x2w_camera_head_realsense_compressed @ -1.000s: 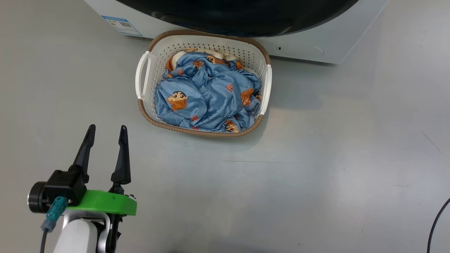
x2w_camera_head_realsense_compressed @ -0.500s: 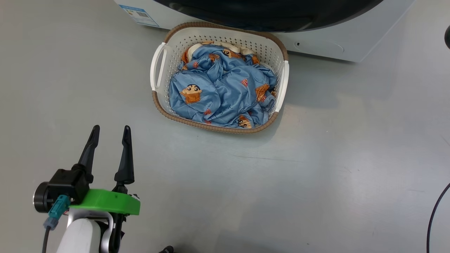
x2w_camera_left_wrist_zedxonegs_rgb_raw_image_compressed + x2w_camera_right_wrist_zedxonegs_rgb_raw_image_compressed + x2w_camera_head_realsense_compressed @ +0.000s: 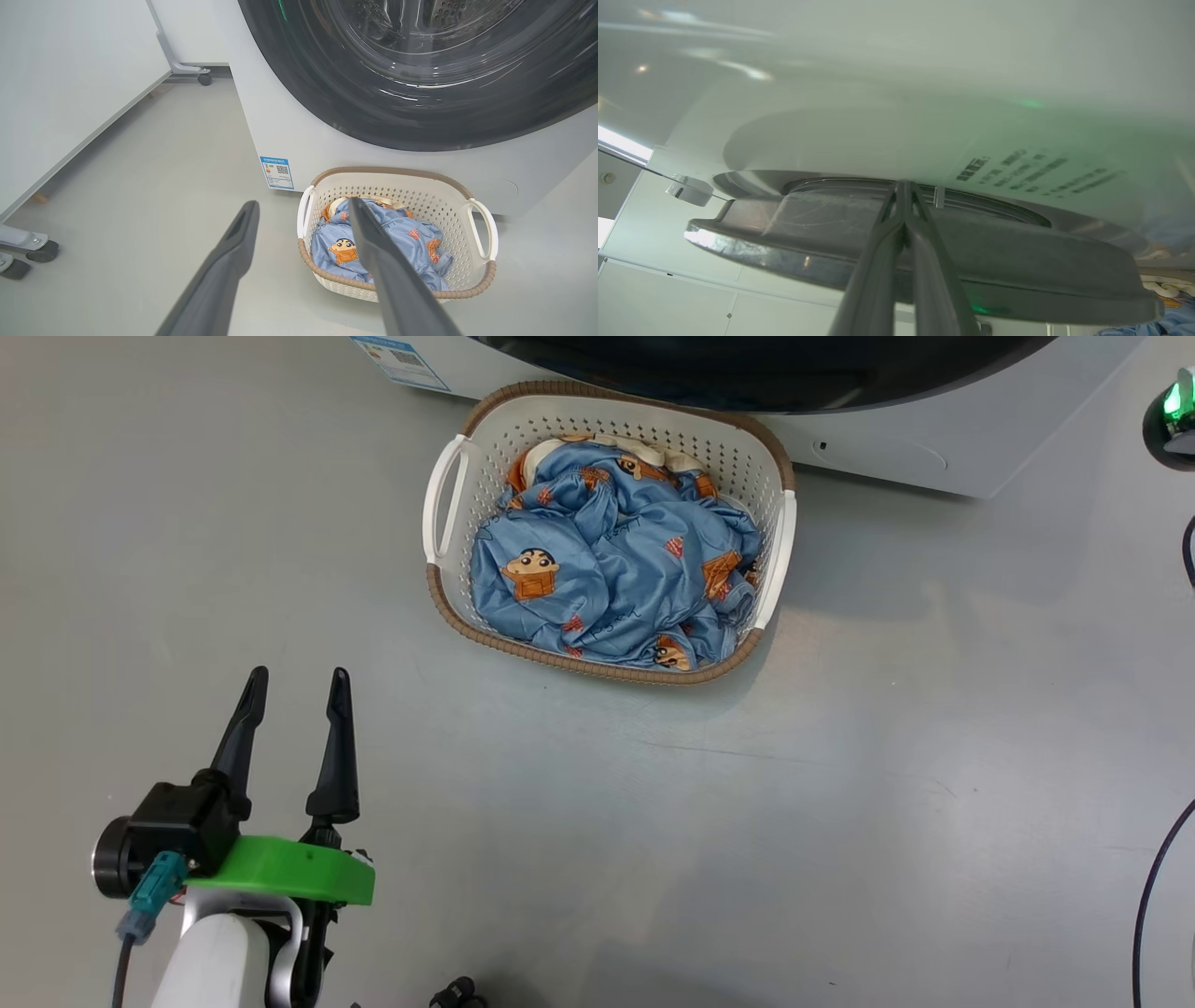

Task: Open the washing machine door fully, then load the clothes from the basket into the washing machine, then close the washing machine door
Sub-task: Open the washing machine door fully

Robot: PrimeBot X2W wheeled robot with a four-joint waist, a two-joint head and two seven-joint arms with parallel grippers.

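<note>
I am setting my right end effector (image 3: 903, 185), fingers together, at the rim of the washing machine door (image 3: 1041, 270), probably to swing it open. My left end effector (image 3: 297, 674) is hovering spread near the basket (image 3: 597, 394) holding the clothes (image 3: 607, 560).

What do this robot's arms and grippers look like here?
The left gripper has two long, tapering black fingers on a black block, a bright green collar, a white forearm and a teal plug with a grey cable. The right gripper shows the same slim dark fingers.
</note>
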